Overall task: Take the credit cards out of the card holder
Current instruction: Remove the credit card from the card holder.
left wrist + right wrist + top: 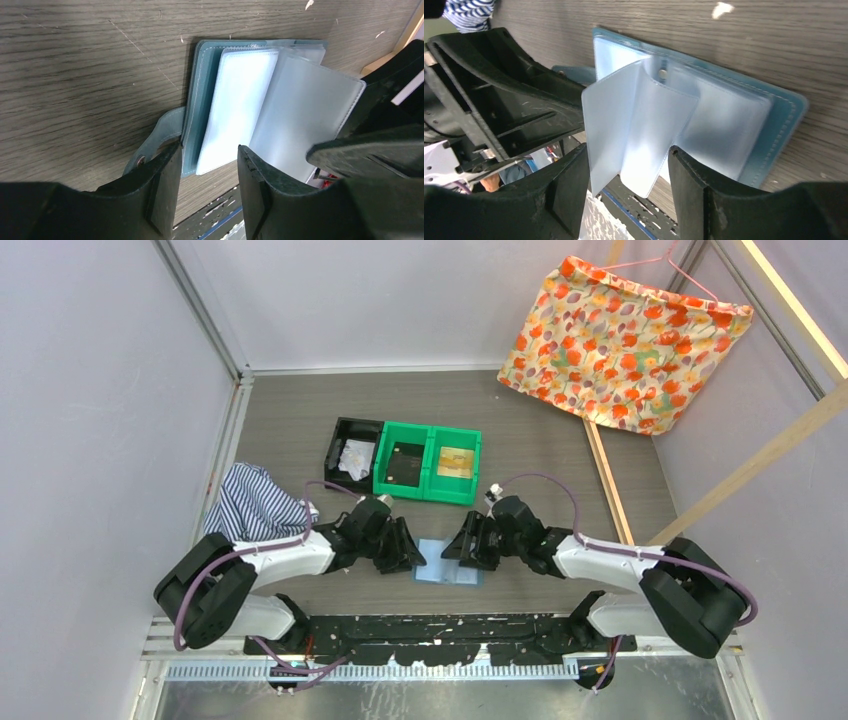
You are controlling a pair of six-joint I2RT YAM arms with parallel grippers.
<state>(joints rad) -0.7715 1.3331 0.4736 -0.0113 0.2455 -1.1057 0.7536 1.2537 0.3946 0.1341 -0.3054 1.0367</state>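
Observation:
The teal-blue card holder [449,567] lies open on the wood table between my two grippers. In the left wrist view its teal cover [192,112] and closing tab [161,134] lie flat, with pale clear sleeves [305,115] fanned up. My left gripper [207,150] is open at the holder's near left edge, by the tab. My right gripper [628,150] is open, and two raised sleeves [644,135] hang between its fingers, not pinched. The sleeves I see look empty; no credit card shows in them. In the top view the left gripper [410,558] and right gripper [463,548] flank the holder.
A green two-compartment bin [428,462] stands behind the holder, with a dark flat thing in its left half and a tan one in its right. A black bin [352,452] holds something white. Striped cloth [258,502] lies left; floral cloth [625,340] hangs back right.

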